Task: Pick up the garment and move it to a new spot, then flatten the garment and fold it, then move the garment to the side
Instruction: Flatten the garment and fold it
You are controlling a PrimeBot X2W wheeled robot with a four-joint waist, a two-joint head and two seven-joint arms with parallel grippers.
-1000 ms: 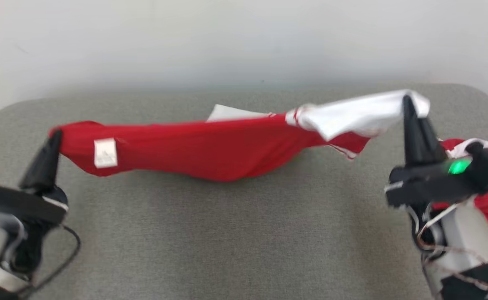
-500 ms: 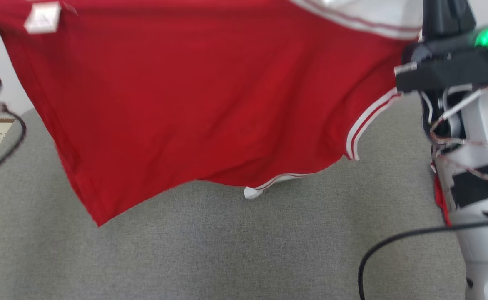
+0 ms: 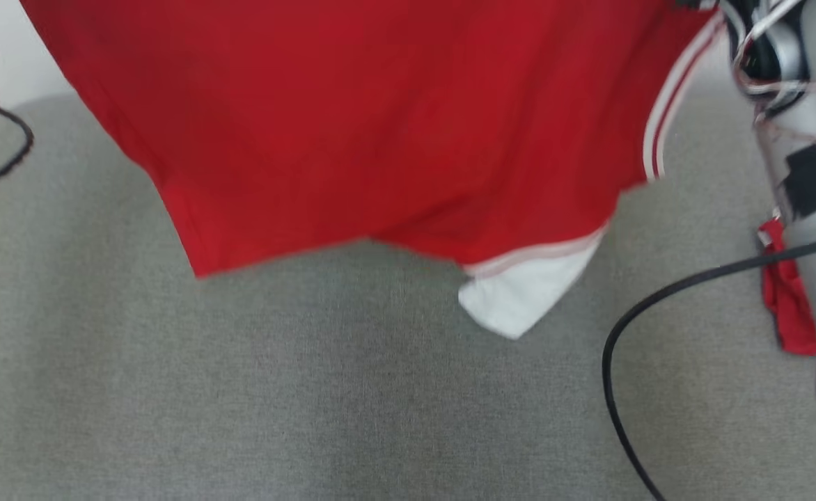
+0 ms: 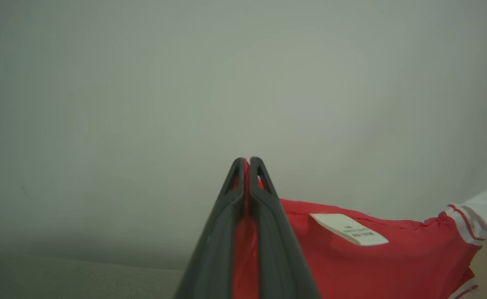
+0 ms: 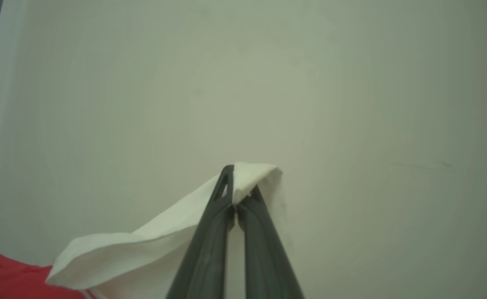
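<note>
The grey tabletop [image 3: 310,417] lay below me. The red garment [image 3: 380,125] hung spread in the air above it, with its lower edge and a white sleeve [image 3: 519,303] dangling low. It looked light, limp and prone to sagging, so I judged the two upper corners the right places to hold. Both arms were raised high and well apart, pointing at the wall [image 4: 143,83]. The left tool [image 4: 246,162] was clenched on red cloth near the label [image 4: 349,229], and the right tool [image 5: 239,180] was clenched on a white fold.
</note>
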